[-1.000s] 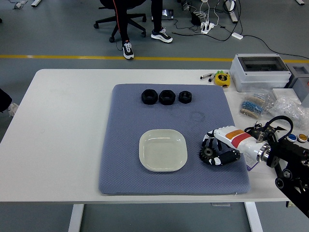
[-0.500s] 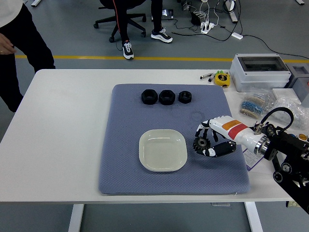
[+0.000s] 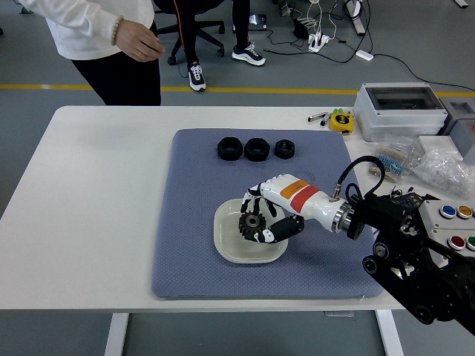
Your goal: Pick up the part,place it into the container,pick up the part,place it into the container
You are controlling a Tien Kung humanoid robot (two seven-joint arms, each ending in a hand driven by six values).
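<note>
Our right hand [image 3: 261, 220] is gripping a black gear [image 3: 251, 222], fingers and thumb curled around its toothed rim, and we are holding it directly over the cream square dish [image 3: 230, 252] that is serving as the container. The gear is sitting roughly flat in our grasp, its flat face turned up and its bore roughly upright, so its axis is running down into the dish and not across it. We cannot tell whether the teeth are touching the dish floor yet or hanging just above it.

The relation that matters now is straight down: the dish is lying beneath the hand, with the gear over its middle. We are judging that the release needs only a small lowering and an opening of the fingers, and that the gear may tip as it leaves us.

Three more black parts [image 3: 256, 148] are waiting in a row on the grey mat [image 3: 185, 222], beyond the dish. Our left arm is not showing. A person [image 3: 104, 37] is standing at the far left corner, hands clear of the counter [image 3: 89, 185].
</note>
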